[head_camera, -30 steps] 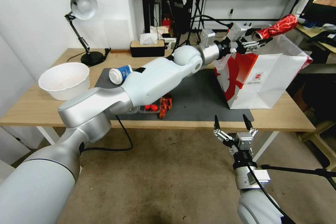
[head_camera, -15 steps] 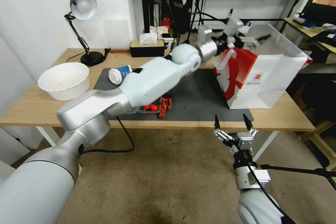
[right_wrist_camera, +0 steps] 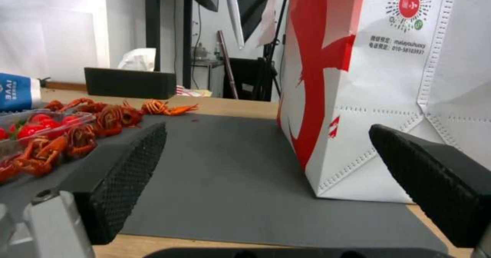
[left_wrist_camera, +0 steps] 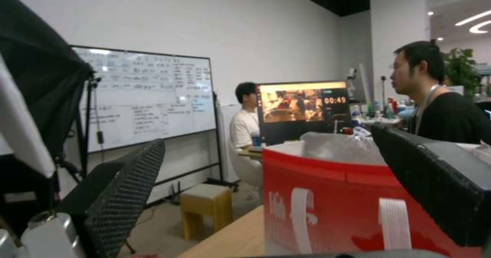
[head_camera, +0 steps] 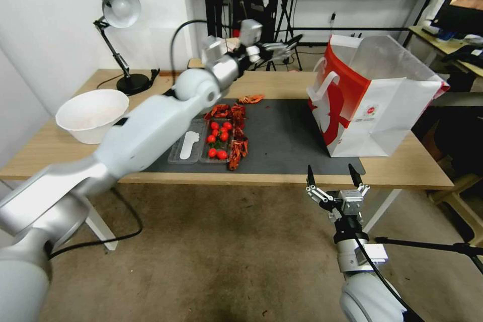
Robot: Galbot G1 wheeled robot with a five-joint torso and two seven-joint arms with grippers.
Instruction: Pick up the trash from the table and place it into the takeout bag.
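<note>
While the left gripper (head_camera: pixel 274 49) hangs raised above the far edge of the table (head_camera: pixel 282 83), its jaws stand spread wide with nothing between them; in the left wrist view the textured pads (left_wrist_camera: pixel 128 185) frame the red side of the takeout bag (left_wrist_camera: pixel 327 208) without touching it. That bag (head_camera: pixel 375 105) stands upright and open-topped on the right end of the dark grey mat (head_camera: pixel 282 136), well apart from this gripper. The right gripper (head_camera: pixel 334 181) is parked low in front of the table's near edge, jaws likewise fully spread and empty, facing the bag (right_wrist_camera: pixel 378 81) across the mat. A clear tray of red tomatoes (head_camera: pixel 217 138) with red crayfish scraps (head_camera: pixel 236 148) beside it lies on the left part of the mat. The blue-and-white paper cup (right_wrist_camera: pixel 15 92) lies beyond the tray. A big white bowl (head_camera: pixel 90 113) sits on the left of the table.
</note>
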